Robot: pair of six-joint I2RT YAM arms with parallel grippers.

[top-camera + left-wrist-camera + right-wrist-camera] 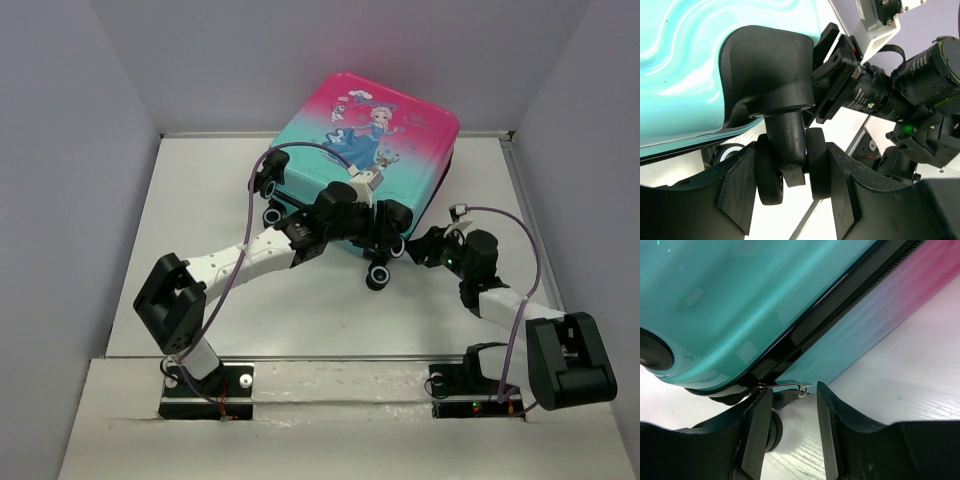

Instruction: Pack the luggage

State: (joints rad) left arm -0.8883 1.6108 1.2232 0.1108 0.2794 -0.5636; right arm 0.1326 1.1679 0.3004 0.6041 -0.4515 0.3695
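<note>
The luggage [385,150] is lying flat on the white table [200,200], toward the far side and slightly right of centre, with its printed face turned up. Its hard shell is shading from bright pink at the far end to teal at the near end, and a cartoon princess [372,135] in a blue dress is showing across the middle. The case is sitting closed; in the right wrist view a dark zip seam [840,305] is running diagonally between the two glossy halves. Black wheels are sticking out along the near teal edge.

The left gripper [792,150] is reaching in at that near edge and clasping a black twin caster [819,170] at a middling width (a finger pressing close against each outer side of the pair, the stem rising between them into a black corner housing).

The right gripper [794,390] is waiting at the near right corner with its fingers apart. A thin metal zip pull [790,386] is hanging in the gap between them, close to the left finger but not pinched.
</note>
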